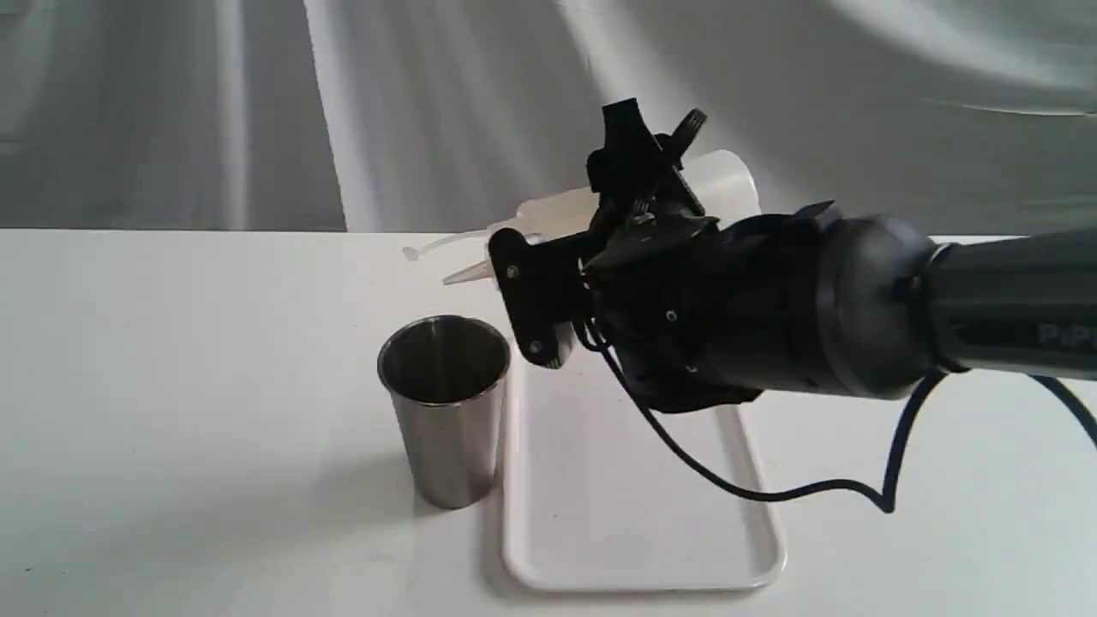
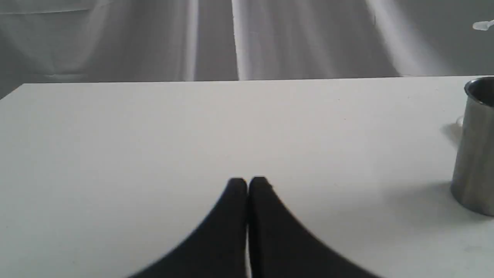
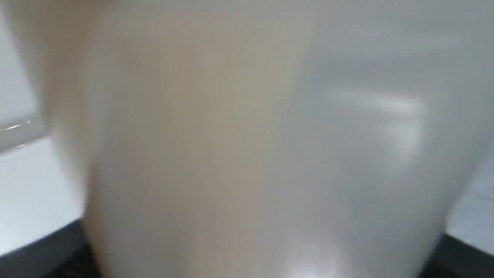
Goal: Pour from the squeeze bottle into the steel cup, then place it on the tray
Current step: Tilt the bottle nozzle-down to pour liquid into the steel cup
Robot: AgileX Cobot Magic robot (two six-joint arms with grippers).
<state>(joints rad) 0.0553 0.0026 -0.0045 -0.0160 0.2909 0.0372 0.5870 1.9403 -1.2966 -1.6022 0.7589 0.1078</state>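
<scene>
My right gripper point(image 1: 656, 141) is shut on the squeeze bottle point(image 1: 557, 210), a translucent whitish cylinder tipped almost level. Its cone nozzle point(image 1: 467, 272) points left, a little above and behind the rim of the steel cup point(image 1: 446, 403). No stream shows at the nozzle. Close up, the squeeze bottle point(image 3: 247, 139) fills the right wrist view, with a beige tint on one side. The cup stands upright just left of the white tray point(image 1: 617, 514). My left gripper point(image 2: 247, 181) is shut and holds nothing, well above the table, with the steel cup point(image 2: 474, 146) off to its side.
The bottle's cap strap point(image 1: 428, 248) dangles out beyond the nozzle. My right arm point(image 1: 857, 308) and its black cable point(image 1: 771, 493) hang over the far half of the tray. A grey curtain point(image 1: 257, 111) backs the white table point(image 1: 171, 386).
</scene>
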